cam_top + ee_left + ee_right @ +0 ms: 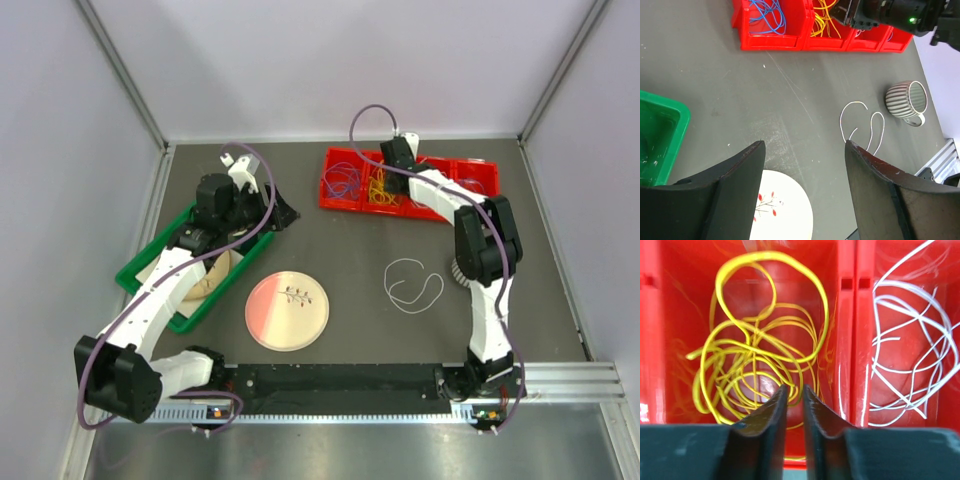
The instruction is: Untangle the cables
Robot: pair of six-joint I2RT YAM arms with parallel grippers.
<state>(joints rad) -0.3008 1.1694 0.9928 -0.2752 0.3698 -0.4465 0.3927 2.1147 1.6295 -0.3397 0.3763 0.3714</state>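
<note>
The cables lie sorted in a red divided bin (pixel 333 203): blue-purple cables (pixel 343 180) on the left, yellow cables (pixel 381 190) in the middle, and white cables (pixel 900 287) in the compartment to the right. One loose white cable (pixel 405 261) loops on the table. My right gripper (pixel 794 387) hangs low over the yellow tangle (pixel 719 282). Its jaws stand a narrow gap apart, and nothing is pinched between them. My left gripper (pixel 805 145) is wide open and empty, above the table left of centre, between the green bin and the plate.
A green bin (pixel 135 270) sits at the left under the left arm. A pink-white plate (pixel 287 310) lies near the front centre. A striped cup (pixel 905 100) stands upright to the right of the loose white cable, beside the right arm.
</note>
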